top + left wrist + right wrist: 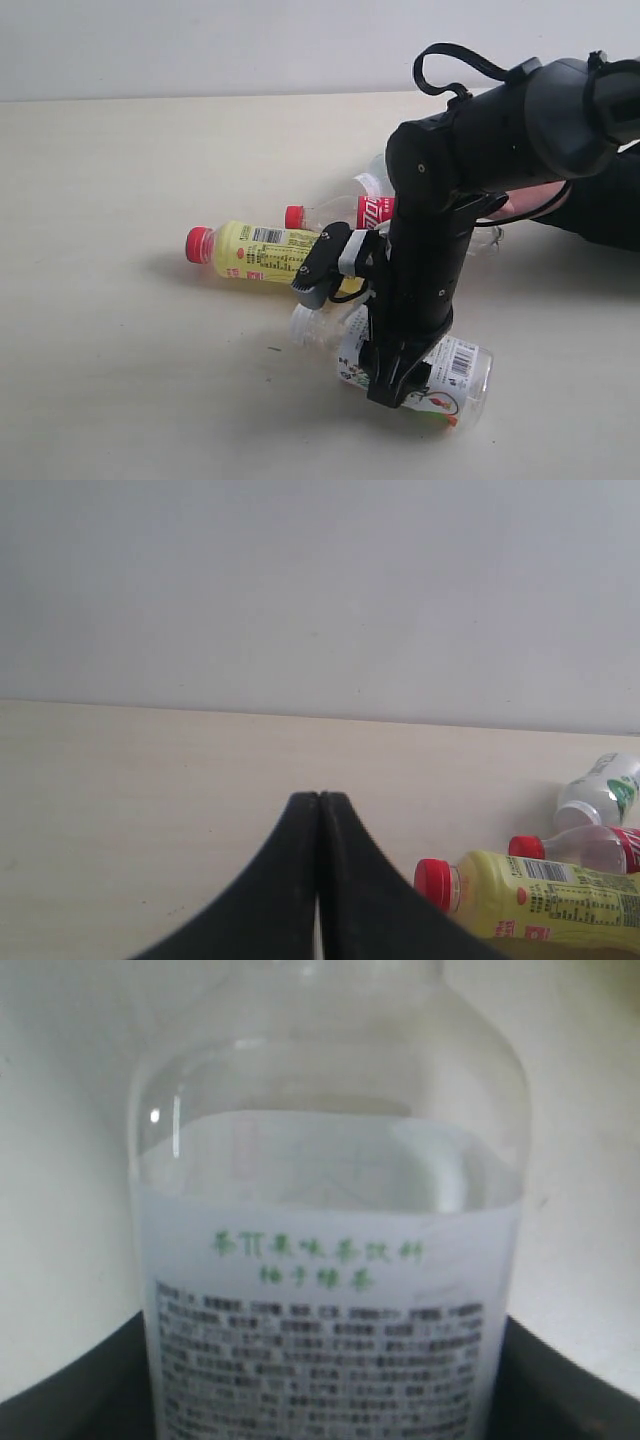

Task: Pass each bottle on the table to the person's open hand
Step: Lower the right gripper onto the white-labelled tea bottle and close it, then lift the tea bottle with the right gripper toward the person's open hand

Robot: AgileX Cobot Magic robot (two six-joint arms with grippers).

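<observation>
A clear bottle with a white label [458, 372] [330, 1260] lies on the table [120, 380] at the front. My right gripper [400, 385] [325, 1390] reaches down over it, a black finger [85, 1395] pressed to each side of its body. Behind it lie the yellow bottle with a red cap [260, 250] [540, 900], the clear bottle with a red label [352, 212] [590, 848] and, partly hidden by my arm, the green-label bottle [603, 790]. The person's hand [532, 197] shows behind my right arm, mostly covered. My left gripper [320, 798] is shut on nothing, above bare table.
The person's black sleeve [605, 205] lies at the right edge. A pale wall [320, 590] runs behind the table's far edge. Bare tabletop stretches to the left of the bottles.
</observation>
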